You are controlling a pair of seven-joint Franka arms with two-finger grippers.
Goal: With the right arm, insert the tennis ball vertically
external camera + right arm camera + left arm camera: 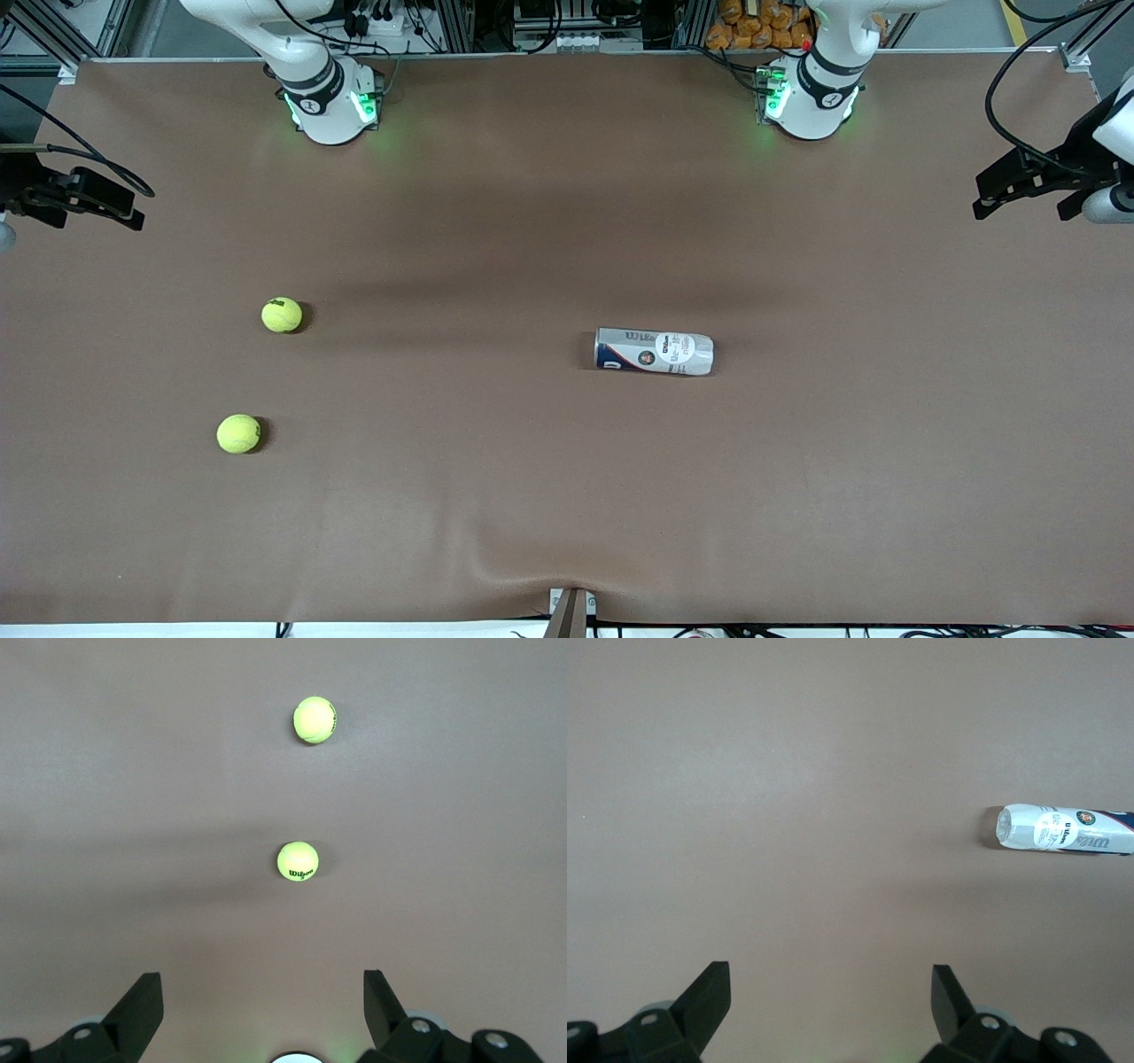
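Both claws are hanging spread open and empty, the right gripper (263, 1014) over bare table (496, 496) short of the two tennis balls (282, 315), the left gripper (831, 1014) waiting. The ball can (654, 351) is lying on its side mid-table, well apart from the balls. I am judging the farther ball the easier pick: descend straight, straddle its middle.

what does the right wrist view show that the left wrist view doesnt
Only the right wrist view shows two yellow-green felt tennis balls: the printed-logo ball and the plainer ball, plus the open right gripper.

Only the left wrist view shows the white-labelled plastic ball can, lying on its side, and the open left gripper.

Both show the brown table mat, with nothing held.
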